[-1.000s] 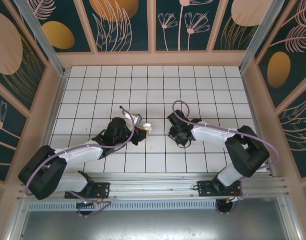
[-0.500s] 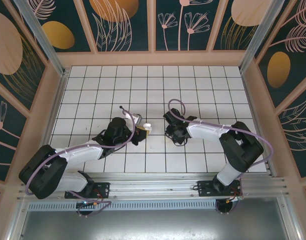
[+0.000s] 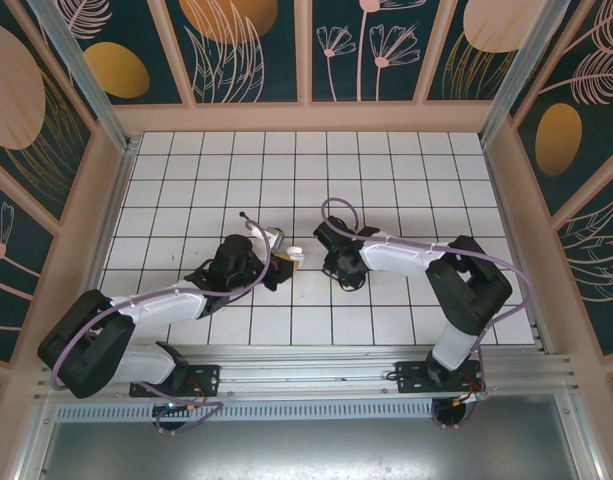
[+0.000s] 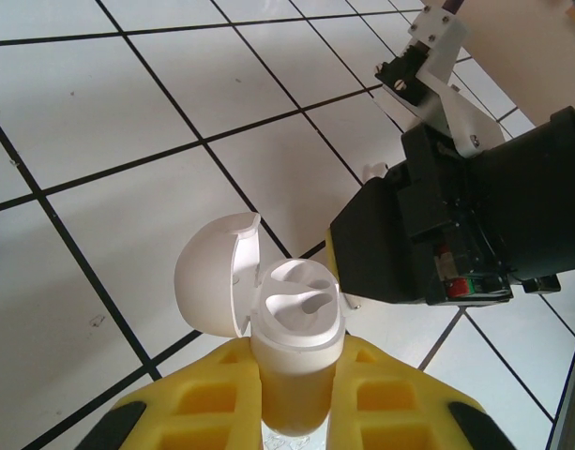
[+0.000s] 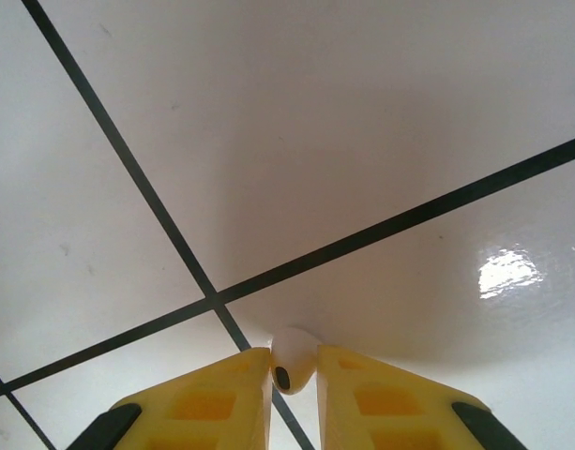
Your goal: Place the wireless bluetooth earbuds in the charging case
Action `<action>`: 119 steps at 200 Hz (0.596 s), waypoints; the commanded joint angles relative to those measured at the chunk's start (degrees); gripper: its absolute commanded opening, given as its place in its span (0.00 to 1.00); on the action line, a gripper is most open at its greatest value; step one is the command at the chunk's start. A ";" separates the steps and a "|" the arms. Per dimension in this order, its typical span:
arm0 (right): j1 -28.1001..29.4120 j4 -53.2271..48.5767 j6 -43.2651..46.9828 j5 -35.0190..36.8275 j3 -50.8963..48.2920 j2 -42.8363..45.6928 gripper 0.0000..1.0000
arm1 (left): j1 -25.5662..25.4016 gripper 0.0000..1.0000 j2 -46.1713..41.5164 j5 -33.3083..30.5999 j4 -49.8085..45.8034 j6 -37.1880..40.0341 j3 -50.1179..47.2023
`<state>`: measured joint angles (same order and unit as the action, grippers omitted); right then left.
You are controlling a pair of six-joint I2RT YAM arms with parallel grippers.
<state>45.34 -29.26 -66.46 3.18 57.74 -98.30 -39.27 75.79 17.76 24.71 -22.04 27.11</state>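
The right gripper [image 3: 333,262] has slid toward 9 o'clock across the tiled table [image 3: 216,170]. It now sits just beside the charging case [image 3: 296,256], where a second earlier it was clearly farther off at 3 o'clock. Its elbow has swung in with it. That looks like the carry leg closing out, with the insertion itself not yet begun.

In the right wrist view the right gripper [image 5: 294,382] has its yellow fingers clenched on a white earbud [image 5: 293,354], pinched at the very tips and hanging above a tile joint.

The left gripper [image 4: 296,380] has not shifted. It clamps the charging case [image 4: 296,328] upright by its lower body, and the lid [image 4: 209,274] is flipped open toward 12 o'clock. Both sockets look empty (no bud shows in either recess).

Next the bud probably needs lining up over a socket, and with so shallow a pinch it could twist on the way down.
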 commanded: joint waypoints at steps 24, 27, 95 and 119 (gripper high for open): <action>0.96 -6.15 2.90 2.82 4.30 -3.14 0.15 | 0.32 0.00 -2.04 -0.16 1.48 1.04 -0.65; 0.94 -6.40 3.05 3.00 4.54 -3.19 0.14 | 0.34 0.00 -2.12 -0.19 1.52 1.10 -0.66; 2.84 -14.19 4.67 11.14 10.87 -0.46 0.07 | 0.40 0.00 -2.49 1.92 3.78 1.12 -1.37; 5.11 -16.81 4.61 16.63 14.14 2.61 0.06 | 0.33 0.00 -1.99 4.75 5.55 1.12 -0.66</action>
<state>48.16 -40.47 -62.85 12.10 67.85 -100.36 -39.27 74.19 18.76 26.00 -22.04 26.24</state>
